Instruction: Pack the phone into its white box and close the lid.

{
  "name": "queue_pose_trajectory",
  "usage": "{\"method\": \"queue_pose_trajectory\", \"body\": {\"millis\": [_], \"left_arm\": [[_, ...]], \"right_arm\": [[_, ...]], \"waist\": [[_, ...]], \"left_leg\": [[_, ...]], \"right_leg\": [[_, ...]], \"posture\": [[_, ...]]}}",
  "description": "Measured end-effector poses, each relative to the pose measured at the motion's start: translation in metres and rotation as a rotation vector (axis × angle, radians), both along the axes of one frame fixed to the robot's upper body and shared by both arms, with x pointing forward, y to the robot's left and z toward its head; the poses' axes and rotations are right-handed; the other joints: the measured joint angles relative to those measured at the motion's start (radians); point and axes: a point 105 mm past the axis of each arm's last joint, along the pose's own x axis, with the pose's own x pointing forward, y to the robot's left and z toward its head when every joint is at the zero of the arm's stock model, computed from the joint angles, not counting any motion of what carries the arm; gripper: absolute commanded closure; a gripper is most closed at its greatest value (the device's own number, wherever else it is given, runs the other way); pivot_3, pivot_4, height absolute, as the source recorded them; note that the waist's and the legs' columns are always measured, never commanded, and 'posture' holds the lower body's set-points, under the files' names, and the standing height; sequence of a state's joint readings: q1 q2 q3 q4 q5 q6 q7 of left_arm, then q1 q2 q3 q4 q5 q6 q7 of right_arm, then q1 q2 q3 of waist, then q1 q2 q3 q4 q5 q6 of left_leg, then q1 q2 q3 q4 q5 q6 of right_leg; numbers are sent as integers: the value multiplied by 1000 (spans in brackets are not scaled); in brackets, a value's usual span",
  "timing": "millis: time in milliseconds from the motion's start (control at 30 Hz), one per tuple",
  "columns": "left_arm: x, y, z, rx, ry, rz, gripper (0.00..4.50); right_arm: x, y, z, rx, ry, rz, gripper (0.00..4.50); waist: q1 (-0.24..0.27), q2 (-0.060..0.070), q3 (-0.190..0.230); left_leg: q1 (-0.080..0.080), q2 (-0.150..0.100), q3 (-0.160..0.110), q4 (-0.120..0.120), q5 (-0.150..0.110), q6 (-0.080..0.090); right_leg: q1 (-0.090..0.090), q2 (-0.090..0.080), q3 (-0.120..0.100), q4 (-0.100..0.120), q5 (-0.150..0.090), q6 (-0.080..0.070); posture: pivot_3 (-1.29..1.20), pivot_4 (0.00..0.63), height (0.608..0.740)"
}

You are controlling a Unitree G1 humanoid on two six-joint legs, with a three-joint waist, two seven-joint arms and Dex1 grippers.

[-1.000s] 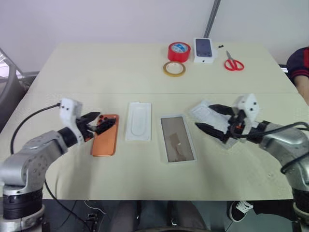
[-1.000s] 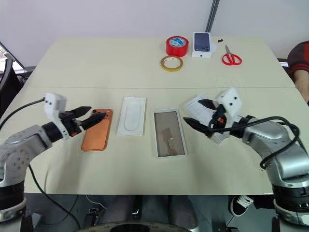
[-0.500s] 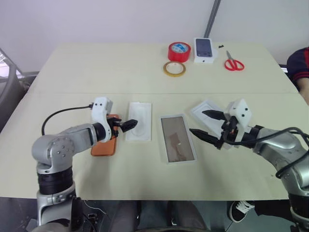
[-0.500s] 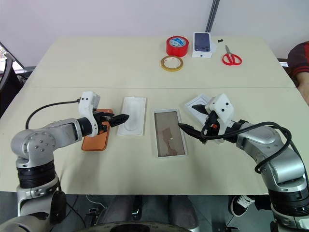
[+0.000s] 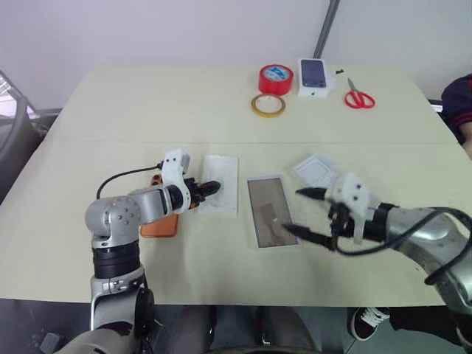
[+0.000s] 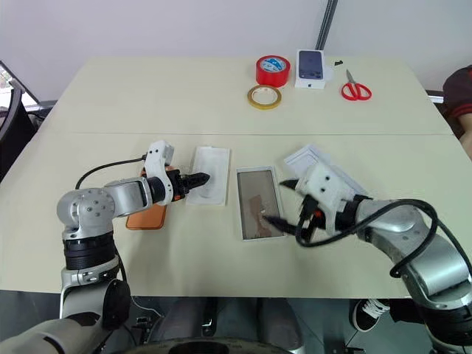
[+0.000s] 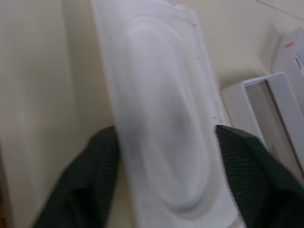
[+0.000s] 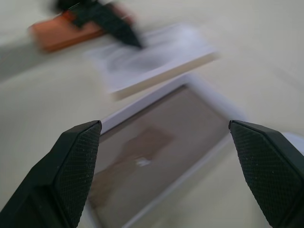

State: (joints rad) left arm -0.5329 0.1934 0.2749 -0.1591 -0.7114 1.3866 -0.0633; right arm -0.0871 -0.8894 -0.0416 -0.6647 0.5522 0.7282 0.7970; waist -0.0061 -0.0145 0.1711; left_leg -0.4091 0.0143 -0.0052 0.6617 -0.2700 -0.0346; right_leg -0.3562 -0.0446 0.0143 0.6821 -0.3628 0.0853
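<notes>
Phone [image 5: 158, 224]: lying lengthwise just left of left end effector [image 5: 210, 187], which is clamping the flat white tray [image 5: 226, 177]; right end effector [image 5: 293, 212] gaping beside white box [image 5: 267, 209].

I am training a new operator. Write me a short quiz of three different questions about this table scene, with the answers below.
1. True or false: the phone already lies inside the box.
2. Which thing do the left claw fingers straddle? A) the tray B) the scissors C) the red tape
3. Fill in: the right claw hangs over the ____ with its jaws wide apart.

Key
1. False: it lies on the table, beside the tray.
2. A
3. box
</notes>
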Motion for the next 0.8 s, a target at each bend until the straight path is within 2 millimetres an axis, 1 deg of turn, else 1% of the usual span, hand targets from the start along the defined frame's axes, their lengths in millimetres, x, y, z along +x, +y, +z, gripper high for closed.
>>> {"method": "queue_pose_trajectory", "body": {"millis": [100, 233, 333, 367, 433, 467, 567, 600, 733, 800], "left_arm": [[1, 4, -4, -4, 18, 21, 4453], [2, 2, -3, -29, 19, 28, 4453], [3, 3, -1, -61, 18, 44, 4500], [3, 4, -1, -69, 17, 48, 4500], [4, 5, 1, -82, 12, 56, 4500], [5, 7, 2, -92, 9, 66, 4500], [6, 15, 6, -120, 1, 97, 4500], [6, 17, 7, -124, -3, 103, 4500], [9, 27, 15, -162, -28, 142, 4500], [11, 36, 21, -168, -47, 169, 4500]], "right_arm": [[-12, 0, -14, -116, 34, 76, 0], [-21, 1, -33, -235, 55, 154, 0], [-24, 9, -44, -275, 69, 208, 768], [-23, 10, -45, -282, 64, 213, 1182], [-20, 11, -48, -303, 54, 216, 2284], [-18, 12, -49, -312, 47, 217, 2739], [-10, 12, -52, -347, 21, 212, 4379], [-9, 14, -52, -353, 9, 217, 4487], [-3, 19, -53, -359, -10, 240, 4487], [0, 30, -49, -329, -29, 261, 4487]], "waist": [[0, 0, 0], [-2, -1, 0], [-3, -1, 0], [-3, -1, 0], [-3, -1, 0], [-3, -1, 0], [-3, -1, 0], [-3, -1, 0], [-4, -2, 0], [-5, -2, 0]], "left_leg": [[0, 0, 0, 1, 0, 0], [0, 0, 0, 1, 2, -3], [0, 0, 0, 1, 2, -4], [0, 0, 0, 1, 2, -4], [0, 0, 0, 1, 3, -5], [0, 0, 0, 1, 3, -5], [0, 0, 0, 1, 3, -5], [0, 0, 0, 1, 3, -5], [0, 0, -1, 1, 3, -6], [0, 0, -1, 1, 3, -6]], "right_leg": [[0, 0, 0, 0, 0, 0], [0, 0, 0, 0, 0, 0], [0, 0, 0, 0, 0, 0], [0, 0, 0, 0, 0, 0], [0, 0, 0, 0, 0, 0], [0, 0, 0, 0, 0, 0], [0, 0, 0, 0, 0, 0], [0, 0, 0, 0, 0, 0], [0, 0, 0, 0, 0, 0], [0, 0, 0, 0, 0, 0]], "posture": [[0, 150, 740], [0, 150, 740], [0, 150, 740], [0, 150, 740], [0, 150, 740], [0, 150, 740], [0, 150, 740], [0, 150, 740], [0, 150, 740], [0, 150, 740]]}}
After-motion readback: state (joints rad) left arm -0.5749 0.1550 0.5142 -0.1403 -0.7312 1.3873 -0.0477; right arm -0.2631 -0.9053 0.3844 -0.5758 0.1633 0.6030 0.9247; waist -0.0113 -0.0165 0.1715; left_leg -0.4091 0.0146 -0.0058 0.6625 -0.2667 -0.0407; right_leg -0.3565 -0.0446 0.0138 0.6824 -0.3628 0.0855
